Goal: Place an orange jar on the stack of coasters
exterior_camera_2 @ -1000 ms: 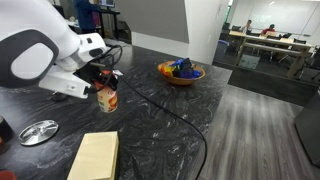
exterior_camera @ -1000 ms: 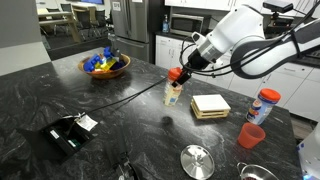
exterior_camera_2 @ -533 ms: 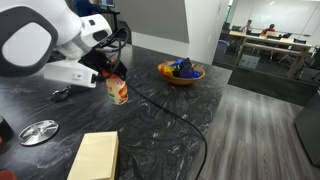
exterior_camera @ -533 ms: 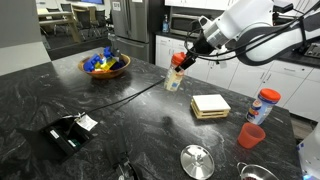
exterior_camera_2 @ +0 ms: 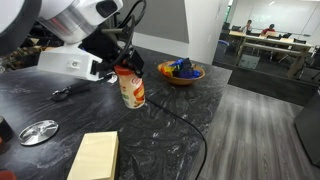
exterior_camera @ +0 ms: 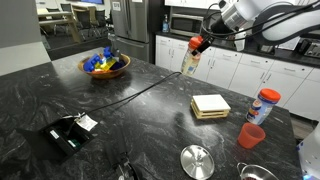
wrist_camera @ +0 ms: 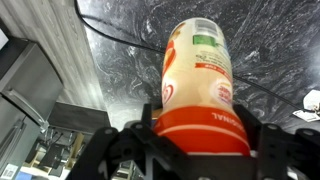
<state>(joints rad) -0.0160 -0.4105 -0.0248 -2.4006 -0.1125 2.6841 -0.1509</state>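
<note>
The dark marbled worktop [exterior_camera: 120,110] carries every item but the orange jar. The Panda arm [exterior_camera: 262,18] reaches in from above the worktop's far right corner in an exterior view. In that view a brown bowl [exterior_camera: 105,66] of coloured items sits near the far left corner. The stack of coasters [exterior_camera: 210,105] lies flat toward the right edge. The round steel lid [exterior_camera: 197,160] lies close to the near edge. The red-lidded jar [exterior_camera: 267,104] and the orange-red cup [exterior_camera: 250,135] both stand by the right edge. The orange jar [exterior_camera: 190,62] hangs tilted in the air over the far edge, lid end uppermost, well apart from the stack of coasters. In the wrist view the gripper [wrist_camera: 200,140] has its fingers [wrist_camera: 268,150] pinching the orange jar at its orange lid from both sides.
</note>
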